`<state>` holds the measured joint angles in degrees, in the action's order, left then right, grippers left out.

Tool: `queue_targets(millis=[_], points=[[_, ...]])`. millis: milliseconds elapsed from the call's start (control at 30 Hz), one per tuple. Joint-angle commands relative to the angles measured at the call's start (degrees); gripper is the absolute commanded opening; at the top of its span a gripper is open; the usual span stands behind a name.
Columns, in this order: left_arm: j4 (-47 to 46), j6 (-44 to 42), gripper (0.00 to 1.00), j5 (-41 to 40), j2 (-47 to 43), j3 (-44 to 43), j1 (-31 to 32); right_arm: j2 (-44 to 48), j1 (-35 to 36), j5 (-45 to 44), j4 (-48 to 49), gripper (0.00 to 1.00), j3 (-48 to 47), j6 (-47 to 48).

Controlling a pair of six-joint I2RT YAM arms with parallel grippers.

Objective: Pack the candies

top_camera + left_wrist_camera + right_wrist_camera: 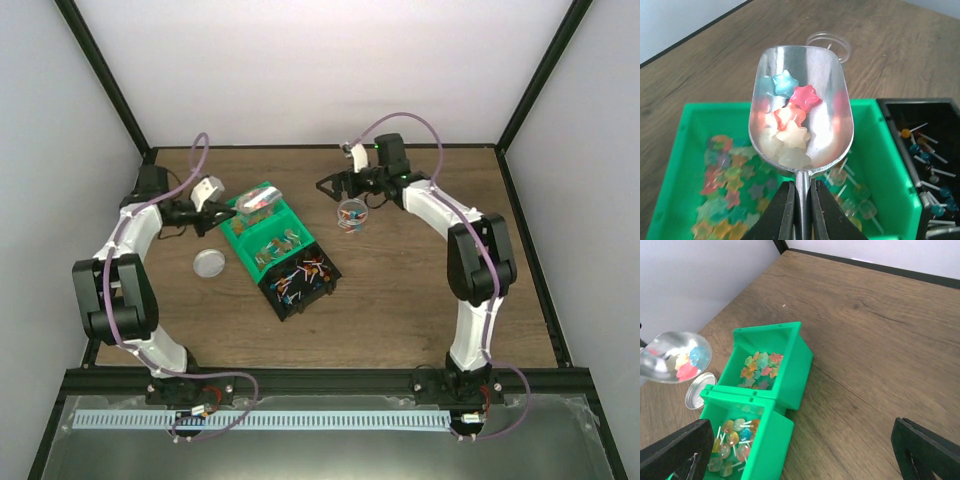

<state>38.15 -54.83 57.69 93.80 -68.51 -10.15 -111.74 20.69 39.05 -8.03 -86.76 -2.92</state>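
Left gripper (799, 210) clamps loaded scoop (802, 105) above green bin (685, 150); right gripper (350, 197) wide open near a cup (350, 216); next, carry across and tip.

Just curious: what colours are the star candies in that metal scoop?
Blue, pink-red, orange and pale cream star candies, seen best in the left wrist view.

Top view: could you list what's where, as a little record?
left hand: shut on the scoop handle
scoop: star candies inside, held above green bin
right hand: jaws wide; jar at it, not gripped
lid: on table, left of the bins
black bin: holds lollipops
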Motion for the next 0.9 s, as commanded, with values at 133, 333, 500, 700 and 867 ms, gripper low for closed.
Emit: queue_targets(millis=[133, 333, 500, 700, 867], points=[[-1.66, 6.79, 0.04, -3.31, -0.35, -4.57, 11.39, 7.41, -5.02, 3.38, 0.23, 1.0, 7.18, -3.07], [-4.87, 10.75, 0.04, -6.63, 2.48, -6.27, 17.38, 8.84, -7.36, 3.95, 1.93, 1.0, 11.73, -4.85], [-5.21, 12.78, 0.04, -9.74, 6.72, -9.56, 21.13, 7.84, -9.35, 4.14, 2.74, 1.0, 11.68, -6.51], [-4.45, 14.3, 0.04, -12.74, 10.8, -13.65, 24.09, 7.65, -10.11, 3.0, 3.37, 1.0, 12.09, -6.74], [-1.47, 14.4, 0.04, -16.33, 14.64, -18.26, 26.76, 7.17, -10.14, 2.84, 3.49, 1.0, 12.15, -6.66]])
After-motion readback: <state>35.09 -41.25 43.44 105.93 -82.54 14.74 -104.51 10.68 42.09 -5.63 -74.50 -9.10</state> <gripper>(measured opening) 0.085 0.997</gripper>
